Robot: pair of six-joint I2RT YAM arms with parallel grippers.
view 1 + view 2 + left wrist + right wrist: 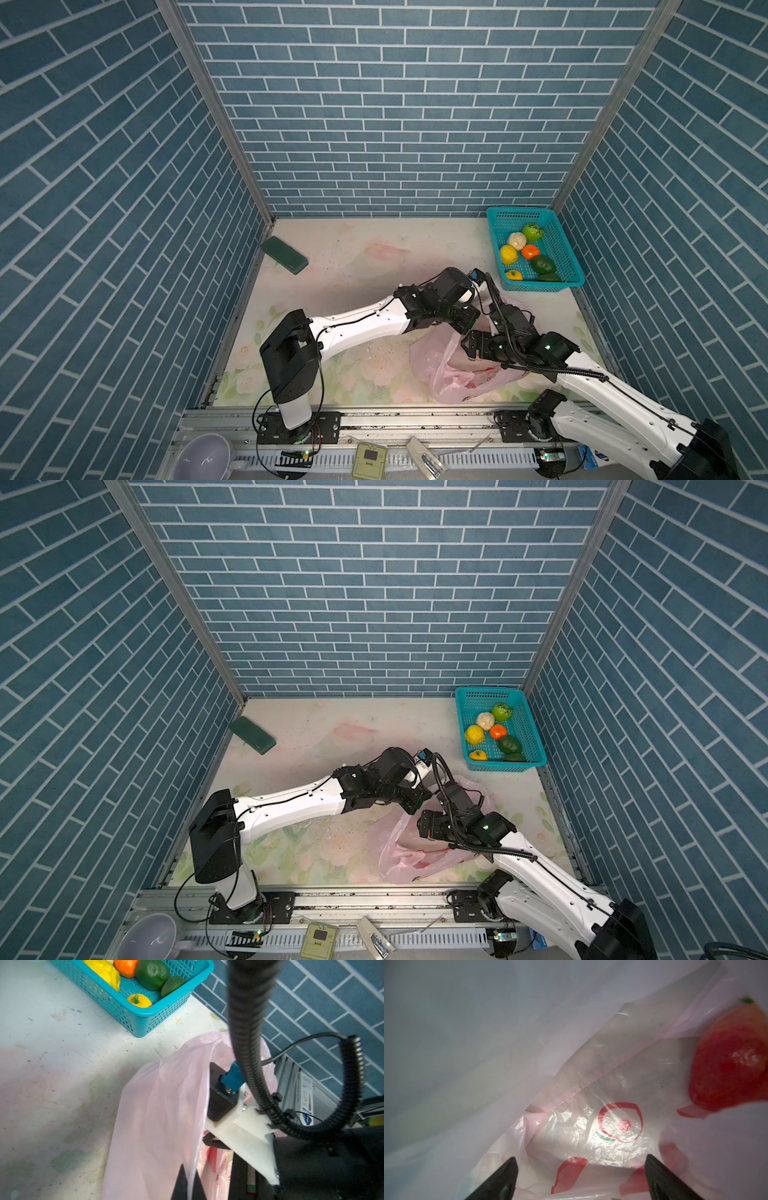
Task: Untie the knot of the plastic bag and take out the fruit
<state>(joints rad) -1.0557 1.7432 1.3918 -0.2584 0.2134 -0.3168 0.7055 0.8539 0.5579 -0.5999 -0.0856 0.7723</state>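
Pinching thin plastic bag (158, 1105) film, the left gripper (189, 1186) may slip, burying the wide-open right gripper (581, 1157) and red fruit (726, 1068).

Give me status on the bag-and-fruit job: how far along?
Done: the bag is open, and seven fruits lie in the teal basket. In hand: the left gripper is shut on the bag's edge, holding it up; the right gripper is inside the bag, jaws open, empty. Left: a red fruit sits in the bag, not yet gripped.
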